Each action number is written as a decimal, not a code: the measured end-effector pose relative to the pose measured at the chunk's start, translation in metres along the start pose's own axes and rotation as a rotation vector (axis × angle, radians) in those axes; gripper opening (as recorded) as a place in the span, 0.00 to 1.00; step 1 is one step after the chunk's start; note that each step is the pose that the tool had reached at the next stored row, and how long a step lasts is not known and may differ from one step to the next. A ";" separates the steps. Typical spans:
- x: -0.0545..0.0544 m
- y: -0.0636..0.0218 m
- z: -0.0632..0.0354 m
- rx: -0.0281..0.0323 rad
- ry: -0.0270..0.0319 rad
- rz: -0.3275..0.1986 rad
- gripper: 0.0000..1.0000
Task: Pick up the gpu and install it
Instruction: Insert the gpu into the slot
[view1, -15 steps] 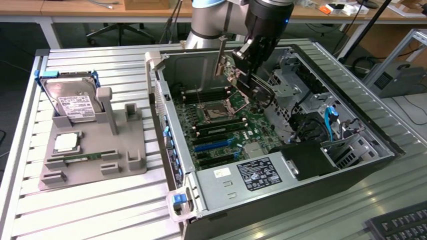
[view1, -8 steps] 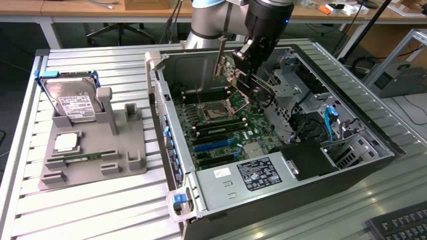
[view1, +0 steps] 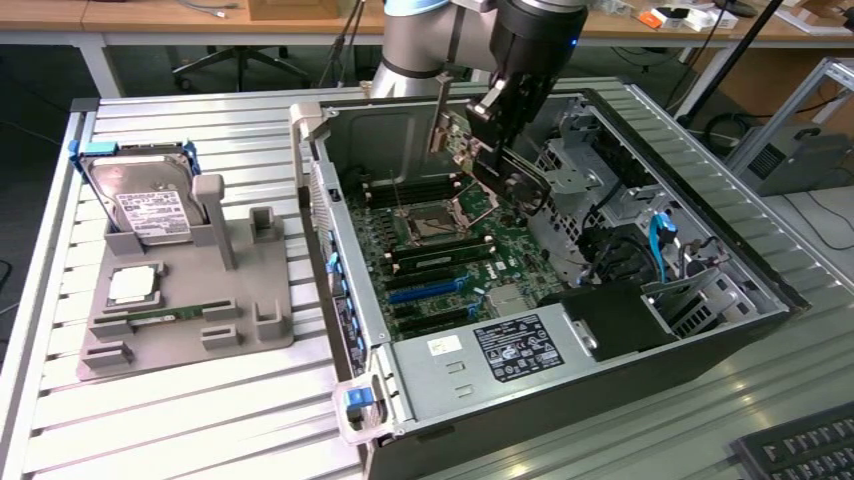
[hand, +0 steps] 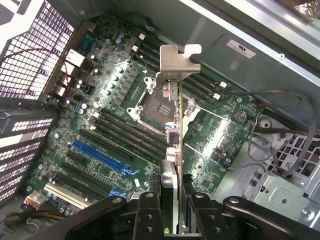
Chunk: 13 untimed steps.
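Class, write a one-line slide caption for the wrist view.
Gripper holds the gpu edge-on over the motherboard inside the open computer case.

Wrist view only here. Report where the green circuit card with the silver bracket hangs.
Observer: The green circuit card hangs in the gripper over the far end of the open grey computer case.
Operator: List what's outside the case.
Observer: A silver labelled hard drive stands in a grey holder tray, on the exterior view's left.
Operator: Name the rest.
Observer: A square silver processor chip and a narrow green memory stick lie on that tray.
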<state>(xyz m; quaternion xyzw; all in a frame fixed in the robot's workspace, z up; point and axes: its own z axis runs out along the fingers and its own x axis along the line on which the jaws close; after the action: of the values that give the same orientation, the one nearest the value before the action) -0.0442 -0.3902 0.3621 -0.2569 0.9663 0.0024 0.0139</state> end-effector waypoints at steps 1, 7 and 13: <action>0.000 0.0000 0.0000 -0.0001 0.0000 -0.004 0.27; 0.000 0.0000 0.0003 -0.0005 0.0000 -0.017 0.27; 0.000 0.0000 0.0005 -0.0008 -0.0001 -0.029 0.27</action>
<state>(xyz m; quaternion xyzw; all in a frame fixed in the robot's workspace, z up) -0.0442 -0.3903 0.3616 -0.2706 0.9626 0.0026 0.0138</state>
